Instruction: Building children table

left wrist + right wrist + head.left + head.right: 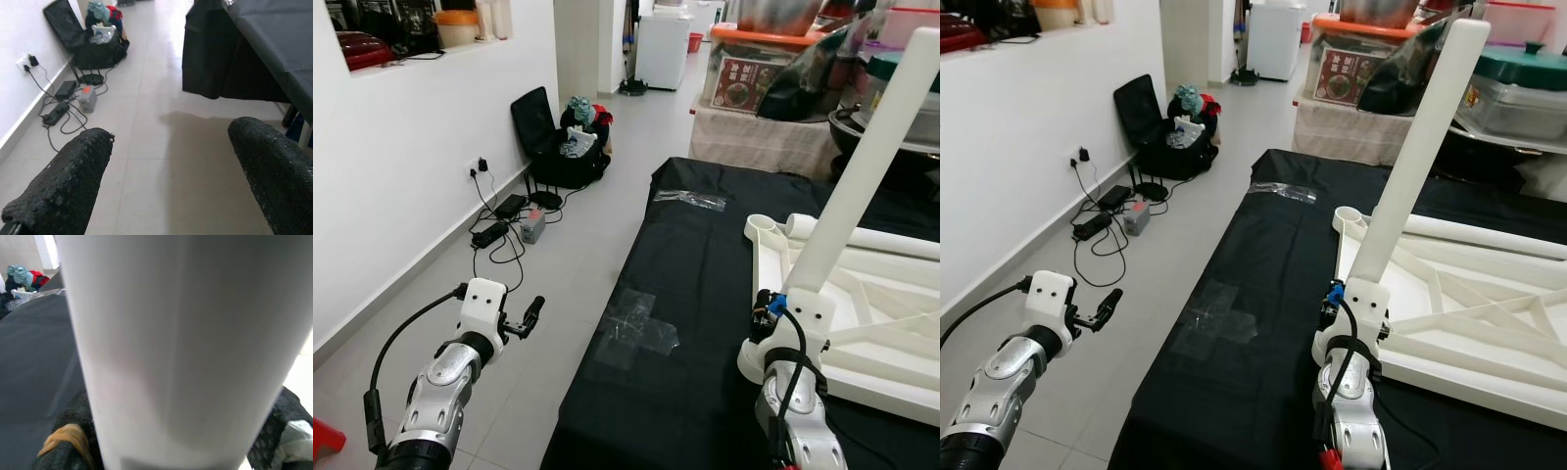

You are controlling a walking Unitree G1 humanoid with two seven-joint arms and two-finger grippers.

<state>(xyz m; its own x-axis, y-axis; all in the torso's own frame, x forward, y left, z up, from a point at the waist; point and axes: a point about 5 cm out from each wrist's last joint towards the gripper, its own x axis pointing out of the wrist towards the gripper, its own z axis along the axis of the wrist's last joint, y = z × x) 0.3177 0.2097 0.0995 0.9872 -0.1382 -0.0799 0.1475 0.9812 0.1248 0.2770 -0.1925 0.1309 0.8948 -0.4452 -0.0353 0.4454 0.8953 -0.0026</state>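
The right gripper (pixel 1344 299) is closed around a white table leg (pixel 1417 147). The leg stands up tall at the near corner of the upside-down white table top (pixel 1449 313), just beside the gripper. The top lies on a black cloth (pixel 1234 382) with clear tape (pixel 1217 325) on it. The left gripper (pixel 530 315) hangs wide open over the tiled floor (pixel 578 245). Far ahead of it, cables (pixel 494 235) and a black bag (pixel 558 147) lie by the white wall (pixel 401 147).

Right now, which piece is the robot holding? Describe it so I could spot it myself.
Find the black cloth-covered table, then the white upturned tabletop lying on it. At its near corner, a long white table leg rises at a slant from the right gripper, which is shut on its base. Another leg lies flat on the tabletop; this one stands.
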